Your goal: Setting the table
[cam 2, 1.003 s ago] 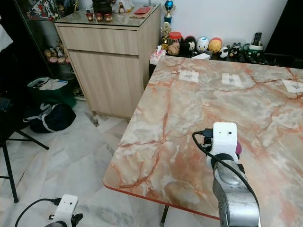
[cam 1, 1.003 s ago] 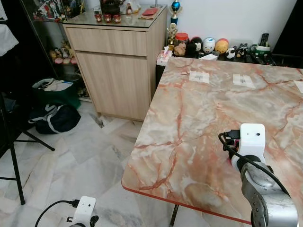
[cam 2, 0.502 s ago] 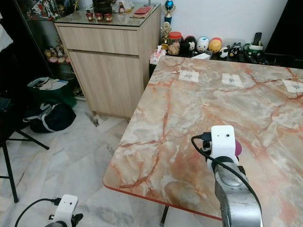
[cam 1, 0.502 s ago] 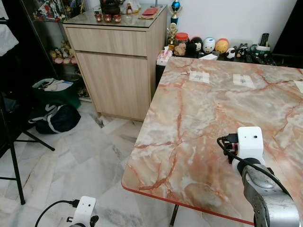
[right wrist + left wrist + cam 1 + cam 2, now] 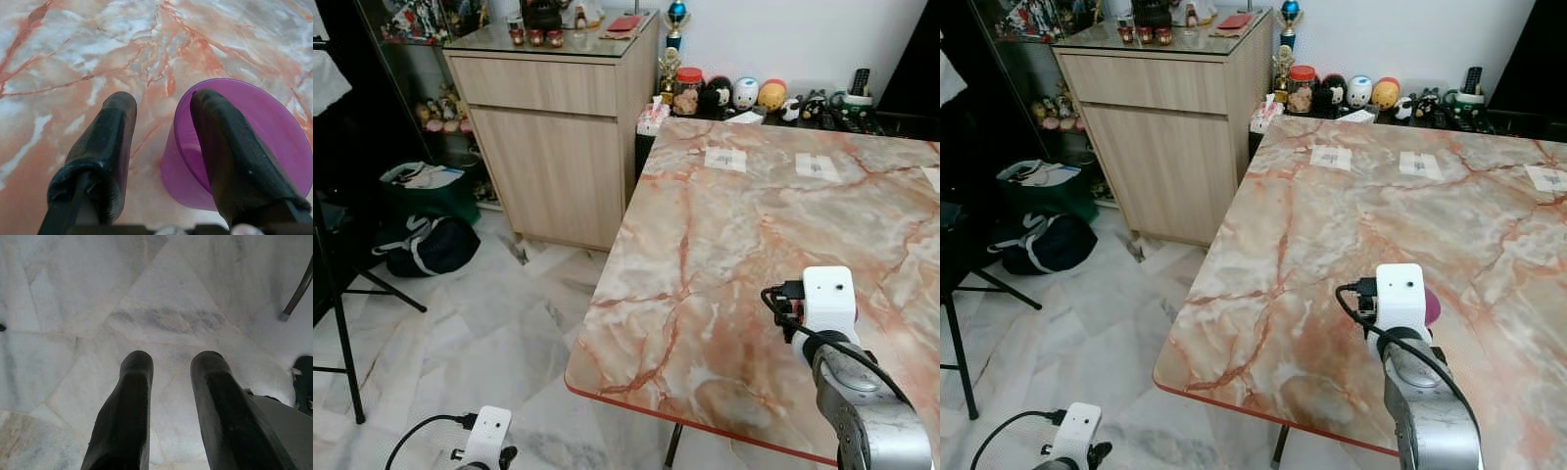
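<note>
Right gripper (image 5: pixel 161 147) at a translucent purple plastic cup (image 5: pixel 244 147) on the pink-veined marble table (image 5: pixel 724 245)

The cup stands upright near the table's front edge, about five o'clock from the tabletop's middle — the right gripper's fingers are spread, one inside the rim, the other outside, the wall between them. Left gripper (image 5: pixel 168 382) hangs low over the white marble floor (image 5: pixel 146 298), fingers parted, holding nothing. A light wooden cabinet (image 5: pixel 558 127) stands at ten o'clock.

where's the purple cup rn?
The purple cup stands upright on the marble table, near its front edge on the robot's right. The right gripper straddles its rim, one finger inside, one outside.
</note>
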Motion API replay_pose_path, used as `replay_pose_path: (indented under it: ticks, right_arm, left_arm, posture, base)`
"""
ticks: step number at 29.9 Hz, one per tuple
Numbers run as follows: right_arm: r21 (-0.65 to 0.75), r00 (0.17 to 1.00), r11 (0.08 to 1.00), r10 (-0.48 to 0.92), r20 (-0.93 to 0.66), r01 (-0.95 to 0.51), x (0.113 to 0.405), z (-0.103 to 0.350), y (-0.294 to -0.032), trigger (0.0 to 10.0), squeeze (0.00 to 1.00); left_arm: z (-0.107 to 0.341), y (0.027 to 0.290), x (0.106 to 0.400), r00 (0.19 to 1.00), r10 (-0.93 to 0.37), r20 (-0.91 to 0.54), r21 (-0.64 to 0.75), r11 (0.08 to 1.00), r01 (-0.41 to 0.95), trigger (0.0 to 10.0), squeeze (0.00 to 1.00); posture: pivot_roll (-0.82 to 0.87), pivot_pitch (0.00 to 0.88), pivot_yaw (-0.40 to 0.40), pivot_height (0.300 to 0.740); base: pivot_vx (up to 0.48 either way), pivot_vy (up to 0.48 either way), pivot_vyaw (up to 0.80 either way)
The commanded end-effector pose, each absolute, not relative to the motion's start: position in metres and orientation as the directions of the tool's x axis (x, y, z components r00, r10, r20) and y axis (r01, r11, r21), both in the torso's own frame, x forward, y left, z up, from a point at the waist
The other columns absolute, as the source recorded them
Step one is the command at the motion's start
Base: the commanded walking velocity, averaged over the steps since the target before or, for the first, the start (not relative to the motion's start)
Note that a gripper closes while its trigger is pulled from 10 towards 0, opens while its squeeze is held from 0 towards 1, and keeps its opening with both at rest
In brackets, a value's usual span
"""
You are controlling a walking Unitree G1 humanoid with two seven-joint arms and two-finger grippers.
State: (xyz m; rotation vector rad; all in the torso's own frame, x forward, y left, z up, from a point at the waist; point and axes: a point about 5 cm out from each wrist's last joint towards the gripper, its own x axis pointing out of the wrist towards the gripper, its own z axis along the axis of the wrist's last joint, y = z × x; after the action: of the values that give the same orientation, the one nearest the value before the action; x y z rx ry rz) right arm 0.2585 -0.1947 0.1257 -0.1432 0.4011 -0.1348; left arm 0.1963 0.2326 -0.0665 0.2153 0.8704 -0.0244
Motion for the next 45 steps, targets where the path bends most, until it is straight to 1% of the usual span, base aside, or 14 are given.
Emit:
replay_pose_path:
  ticks: [1,13,14,15,17,27,37,45]
  right_arm:
    - [-0.16,0.903,0.982,-0.158,-0.4,0.101,0.257,0.121,-0.195,10.0,0.0]
    - [-0.148,0.892,0.982,-0.167,-0.42,0.114,0.254,0.115,-0.195,10.0,0.0]
    - [-0.147,0.892,0.982,-0.169,-0.419,0.117,0.254,0.115,-0.196,9.3,0.0]
    - [-0.146,0.892,0.982,-0.169,-0.418,0.118,0.254,0.115,-0.196,9.3,0.0]
    - [-0.142,0.894,0.982,-0.171,-0.413,0.122,0.255,0.116,-0.196,0.0,0.0]
    - [-0.109,0.896,0.988,-0.144,-0.419,0.108,0.255,0.115,-0.192,0.0,0.0]
    - [-0.102,0.894,0.988,-0.146,-0.424,0.113,0.255,0.113,-0.192,0.0,0.0]
    - [-0.069,0.929,0.99,-0.14,-0.342,0.123,0.261,0.123,-0.19,0.0,0.0]
  left_arm:
    - [-0.068,0.239,0.192,0.629,0.08,-0.774,0.183,0.978,0.101,10.0,0.0]
    - [-0.067,0.24,0.192,0.627,0.076,-0.775,0.185,0.977,0.11,10.0,0.0]
    - [-0.067,0.24,0.192,0.627,0.076,-0.775,0.185,0.976,0.111,10.0,0.0]
    - [-0.067,0.24,0.192,0.627,0.075,-0.775,0.185,0.976,0.112,10.0,0.0]
    - [-0.067,0.239,0.193,0.628,0.075,-0.775,0.187,0.976,0.114,10.0,0.0]
    - [-0.066,0.237,0.196,0.636,0.068,-0.769,0.187,0.975,0.123,10.0,0.0]
    - [-0.065,0.235,0.198,0.644,0.062,-0.762,0.185,0.975,0.126,10.0,0.0]
    - [-0.064,0.232,0.2,0.651,0.054,-0.757,0.182,0.975,0.13,10.0,0.0]
  posture:
    - [0.03,0.006,0.006,0.74]
    - [0.03,0.0,0.011,0.74]
    - [0.03,0.0,0.012,0.74]
    - [0.03,0.0,0.012,0.74]
    - [0.03,0.0,0.012,0.74]
    - [0.03,0.0,0.012,0.74]
    - [0.03,0.0,0.009,0.74]
    - [0.03,0.0,0.007,0.74]
  base:
    - [0.0,0.0,0.0]
    - [0.0,0.0,0.0]
    - [0.0,0.0,0.0]
    - [0.0,0.0,0.0]
    - [0.0,0.0,0.0]
    - [0.0,0.0,0.0]
    - [0.0,0.0,0.0]
    - [0.0,0.0,0.0]
